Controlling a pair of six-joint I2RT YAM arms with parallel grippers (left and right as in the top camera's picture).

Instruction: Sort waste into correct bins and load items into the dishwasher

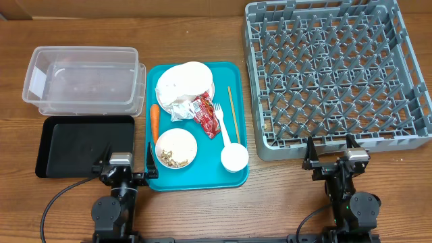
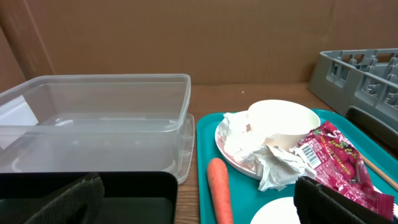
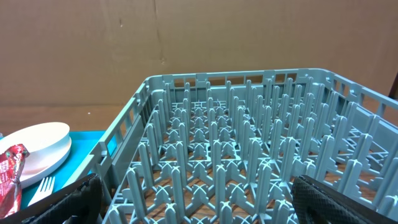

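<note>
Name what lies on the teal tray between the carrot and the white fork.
Overhead view: a crumpled white napkin nearer the carrot, then a red snack wrapper beside the fork.

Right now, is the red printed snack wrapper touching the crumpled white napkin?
Touching. Left wrist view shows the red printed snack wrapper lying against the crumpled white napkin, no gap between them.

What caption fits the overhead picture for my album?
Loaded teal tray sits between a clear tub and a grey dish rack.
</note>
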